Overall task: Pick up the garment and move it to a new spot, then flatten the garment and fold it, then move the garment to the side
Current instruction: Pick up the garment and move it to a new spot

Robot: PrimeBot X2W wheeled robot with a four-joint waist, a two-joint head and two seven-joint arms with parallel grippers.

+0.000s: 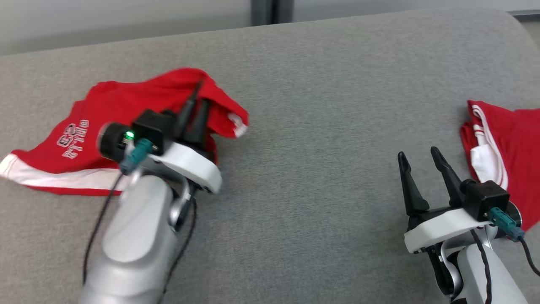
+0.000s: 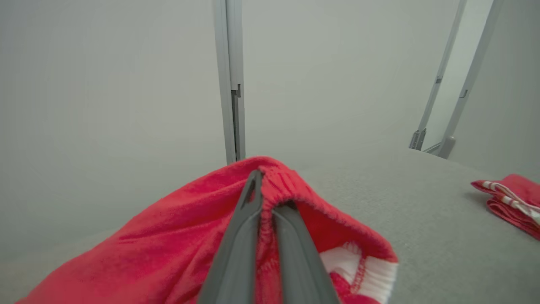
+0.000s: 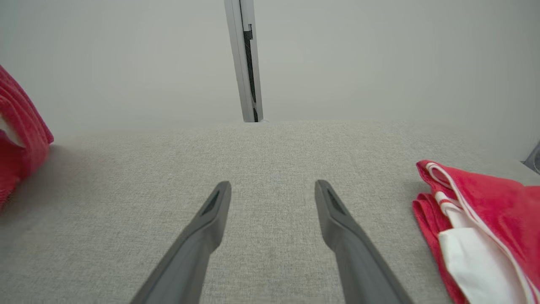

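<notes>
A red garment with white trim and pale lettering lies crumpled at the left of the grey cushion. My left gripper is shut on a raised fold of its elastic hem, which bunches between the fingers in the left wrist view; the red garment drapes down on both sides. My right gripper hovers open over bare cushion at the lower right, with nothing between its fingers. The red garment shows at the right wrist view's left edge.
A second red and white garment lies folded at the cushion's right edge, just right of my right gripper, also seen as the folded garment and the folded garment. A pale wall with a metal post stands behind the cushion.
</notes>
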